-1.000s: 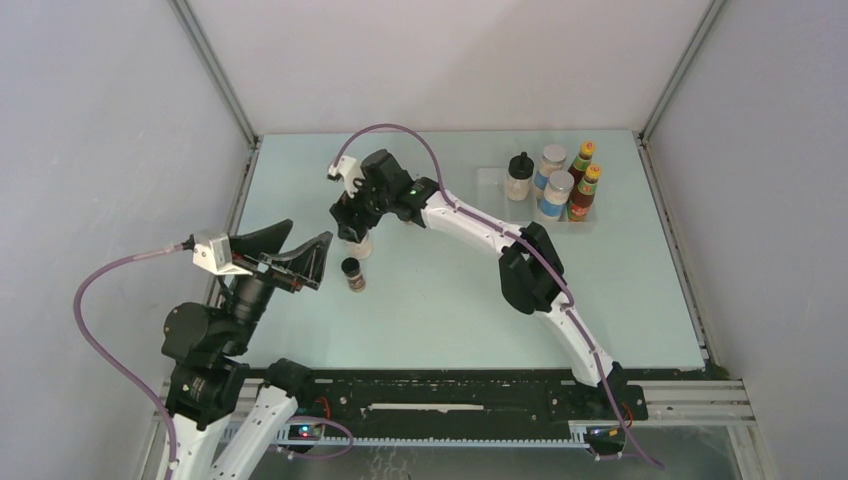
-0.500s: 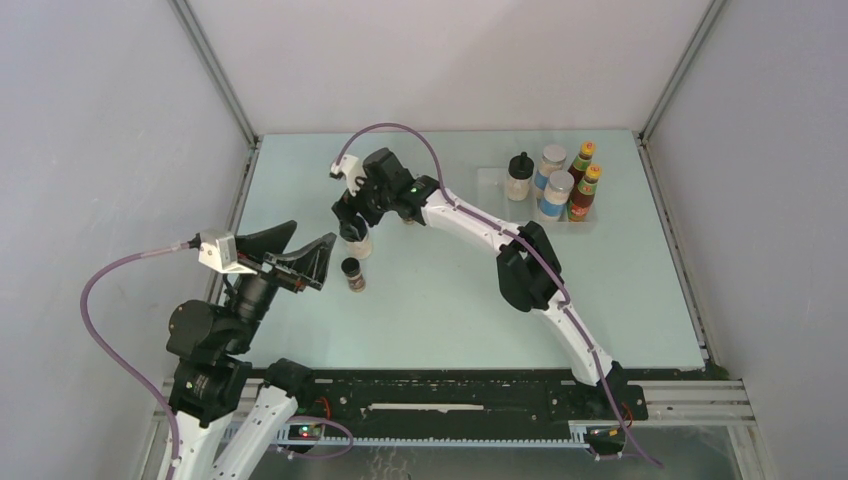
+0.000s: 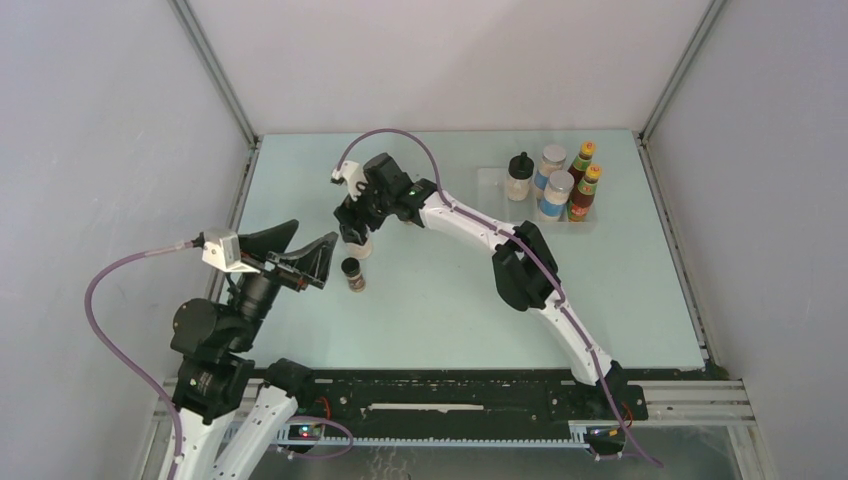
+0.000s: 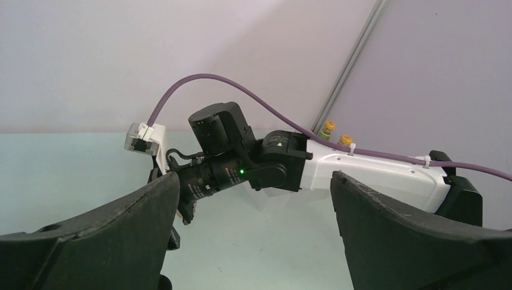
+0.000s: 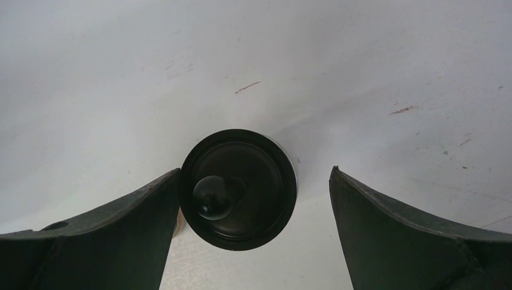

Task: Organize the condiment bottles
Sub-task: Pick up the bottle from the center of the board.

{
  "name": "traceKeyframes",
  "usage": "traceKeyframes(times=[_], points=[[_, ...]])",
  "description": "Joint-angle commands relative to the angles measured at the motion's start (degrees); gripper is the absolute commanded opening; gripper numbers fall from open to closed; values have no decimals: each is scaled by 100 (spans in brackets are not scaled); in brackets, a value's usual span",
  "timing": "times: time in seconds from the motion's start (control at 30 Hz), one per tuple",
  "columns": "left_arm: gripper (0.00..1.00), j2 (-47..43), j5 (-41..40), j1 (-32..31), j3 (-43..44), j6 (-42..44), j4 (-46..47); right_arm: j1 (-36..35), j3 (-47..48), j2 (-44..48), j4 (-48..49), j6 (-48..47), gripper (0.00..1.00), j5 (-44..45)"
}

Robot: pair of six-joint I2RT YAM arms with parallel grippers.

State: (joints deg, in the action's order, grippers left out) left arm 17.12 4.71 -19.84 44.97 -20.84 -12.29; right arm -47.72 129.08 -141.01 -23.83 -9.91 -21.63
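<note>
My right gripper [image 3: 354, 233] hangs open over a black-lidded pale jar [image 3: 361, 247] at the table's left middle. In the right wrist view the jar's black lid [image 5: 238, 188] sits between the open fingers [image 5: 256, 172], against the left one. A tiny dark jar [image 3: 352, 273] stands just in front of it. My left gripper [image 3: 310, 232] is open and empty, raised left of both jars, and in its own view [image 4: 255, 176] it faces the right wrist. The other tiny dark jar is out of view.
A clear tray [image 3: 491, 181] at the back right holds a black-lidded jar [image 3: 518, 176], two grey-lidded blue-labelled jars [image 3: 549, 165] [image 3: 556, 194] and two red sauce bottles with yellow caps [image 3: 582, 160] [image 3: 586, 192]. Grey walls stand close on both sides.
My right gripper has shifted slightly over the black-lidded jar. My left arm has edged a little to the right. No bottle has moved.
</note>
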Motion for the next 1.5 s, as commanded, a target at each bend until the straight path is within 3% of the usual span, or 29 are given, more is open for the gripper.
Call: traceKeyframes(times=[0.0,0.17,0.5,0.87,1.47], points=[[99,63,19,24,-115,183,207,35,321,-78,12,-17,96,-141],[100,80,6,24,-162,208,234,54,473,-180,-54,-13,76,-208],[100,121,29,24,-186,186,280,88,522,-174,-167,13,2,-220],[99,95,-85,24,-56,125,234,59,282,377,-126,-48,0,-100],[98,111,-392,24,-36,70,96,18,-1252,2604,254,91,0,969]])
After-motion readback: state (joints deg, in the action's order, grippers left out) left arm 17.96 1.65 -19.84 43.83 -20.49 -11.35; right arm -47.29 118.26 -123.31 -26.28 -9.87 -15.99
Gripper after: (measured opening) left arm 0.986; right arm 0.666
